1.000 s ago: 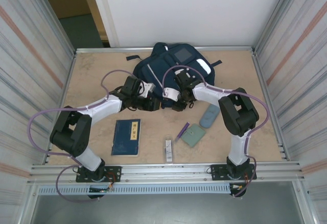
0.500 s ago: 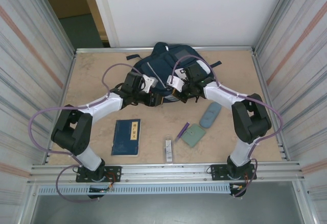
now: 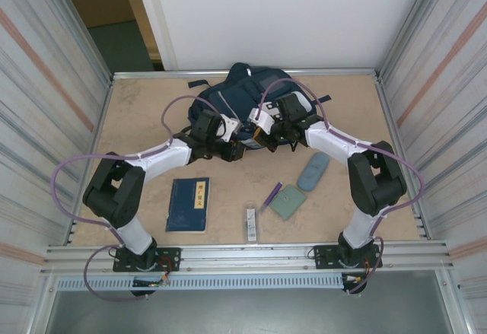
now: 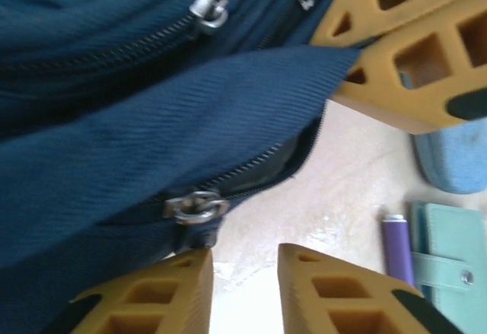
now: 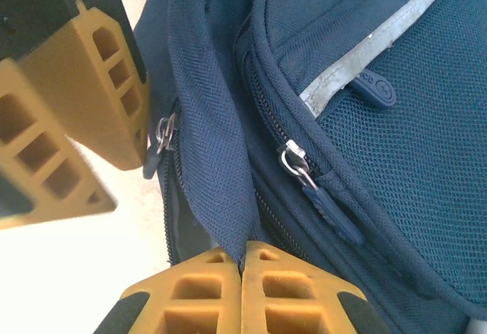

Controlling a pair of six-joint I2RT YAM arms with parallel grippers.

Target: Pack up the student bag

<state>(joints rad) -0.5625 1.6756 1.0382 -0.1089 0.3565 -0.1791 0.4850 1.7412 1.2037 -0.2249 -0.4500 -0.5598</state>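
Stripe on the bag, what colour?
The stripe is white, against the navy bag; clearest in the right wrist view.

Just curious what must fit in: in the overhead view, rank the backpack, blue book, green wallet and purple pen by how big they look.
Largest to smallest: backpack, blue book, green wallet, purple pen.

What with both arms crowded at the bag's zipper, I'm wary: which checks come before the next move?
1. Right tool shut on bag flap: ok.
2. Left tool around zipper pull: not ok; jaws apart, pull just outside them.
3. Tools apart from each other: ok, though close.
4. Opening wide enough: not ok; only a short gap.
5. Room inside bag: cannot tell.
6. Book packed: not ok; it lies on the table.
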